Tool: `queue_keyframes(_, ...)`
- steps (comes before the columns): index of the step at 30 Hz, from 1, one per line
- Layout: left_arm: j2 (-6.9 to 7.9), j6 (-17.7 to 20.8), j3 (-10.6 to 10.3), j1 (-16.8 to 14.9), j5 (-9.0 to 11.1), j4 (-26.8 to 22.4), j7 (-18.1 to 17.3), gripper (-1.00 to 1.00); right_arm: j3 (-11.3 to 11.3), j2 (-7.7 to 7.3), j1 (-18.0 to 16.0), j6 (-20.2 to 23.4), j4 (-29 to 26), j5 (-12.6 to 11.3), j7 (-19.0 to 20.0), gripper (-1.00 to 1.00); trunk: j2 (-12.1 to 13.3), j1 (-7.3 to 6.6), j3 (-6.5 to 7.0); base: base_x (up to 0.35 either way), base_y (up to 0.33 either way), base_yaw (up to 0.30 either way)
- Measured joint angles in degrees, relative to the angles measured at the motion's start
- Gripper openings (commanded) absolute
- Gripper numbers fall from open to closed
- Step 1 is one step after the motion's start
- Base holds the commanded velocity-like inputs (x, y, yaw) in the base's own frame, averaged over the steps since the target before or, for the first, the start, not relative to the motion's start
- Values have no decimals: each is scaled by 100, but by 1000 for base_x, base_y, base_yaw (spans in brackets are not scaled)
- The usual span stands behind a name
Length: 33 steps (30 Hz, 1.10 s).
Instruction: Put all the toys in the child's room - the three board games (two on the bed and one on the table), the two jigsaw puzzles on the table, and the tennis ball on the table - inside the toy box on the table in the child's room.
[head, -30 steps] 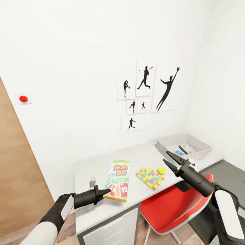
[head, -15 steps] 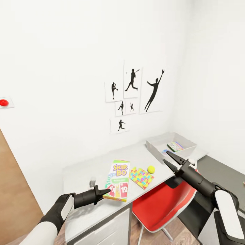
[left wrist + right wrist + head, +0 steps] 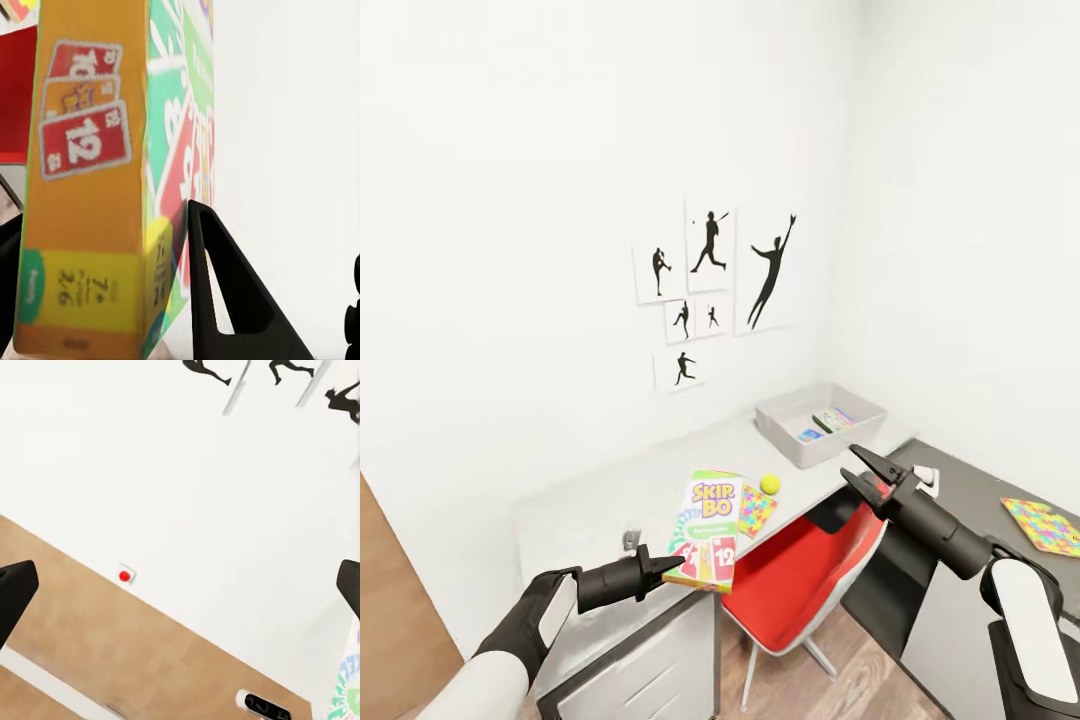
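My left gripper (image 3: 663, 572) is shut on the green-topped board game (image 3: 708, 527), a Skip-Bo box held above the front edge of the white table (image 3: 610, 495). In the left wrist view the board game (image 3: 97, 187) fills the space between the fingers (image 3: 217, 292). A jigsaw puzzle (image 3: 756, 510) and the tennis ball (image 3: 769, 484) lie on the table just right of the held box. The grey toy box (image 3: 785, 447) stands at the table's far right end with two printed boxes inside. My right gripper (image 3: 860, 478) is open in the air near the toy box.
A red chair (image 3: 800, 570) is tucked under the table. A lower dark grey cabinet (image 3: 980, 500) at the right carries another jigsaw puzzle (image 3: 1045, 526). Black silhouette pictures (image 3: 710, 290) hang on the wall. The right wrist view shows a red wall button (image 3: 124, 576) and a wooden door (image 3: 112, 660).
The camera has swung right, so table, pictures and toy box slid left in the picture. The dark cabinet with its puzzle came into view. Both arms keep their pose.
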Motion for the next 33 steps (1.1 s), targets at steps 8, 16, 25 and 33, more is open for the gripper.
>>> queue_keyframes(8,-3,-1,0,0,0,0,0,-100,-46,-1,-1,-4,0,-27,-2,100,0,-2,54,-36,0,-203)
queue_keyframes(16,0,13,8,1,18,-4,-2,-100,-241,-7,-8,-4,14,-19,-65,100,1,-2,27,-2,0,35)
queue_keyframes(25,1,12,11,1,18,-4,-2,-100,-286,-9,-9,-4,23,-10,-69,100,1,-2,-54,0,0,57)
queue_keyframes(33,-1,16,6,0,28,-54,-2,-100,-293,-16,-9,-24,24,7,-78,100,1,-2,-129,0,0,5)
